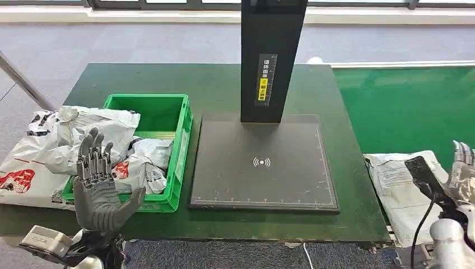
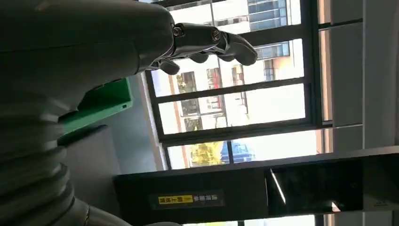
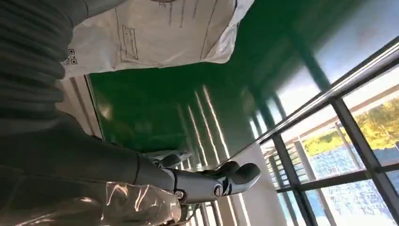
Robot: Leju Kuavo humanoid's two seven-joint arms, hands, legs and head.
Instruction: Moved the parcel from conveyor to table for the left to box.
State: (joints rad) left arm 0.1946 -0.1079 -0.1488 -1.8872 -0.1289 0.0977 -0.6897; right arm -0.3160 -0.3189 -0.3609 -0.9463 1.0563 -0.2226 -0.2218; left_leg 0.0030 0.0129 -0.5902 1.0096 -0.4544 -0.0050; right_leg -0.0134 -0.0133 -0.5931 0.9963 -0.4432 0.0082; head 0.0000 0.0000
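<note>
Your counter (image 1: 218,84) carries a scanner pad (image 1: 263,165) beneath a yellow-labelled post (image 1: 268,61), its writing unreadable. The parcel (image 1: 400,188) lies on the conveyor (image 1: 403,106) beside your right hand (image 1: 462,168), whose fingers' state you cannot tell. Left hand (image 1: 98,185) spread, empty, before the green box (image 1: 151,145).

A black scanner stand (image 1: 272,56) rises from its dark base plate (image 1: 263,165).

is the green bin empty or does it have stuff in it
Partly full: white parcels fill the near half of the bin; its far half shows bare green.
</note>
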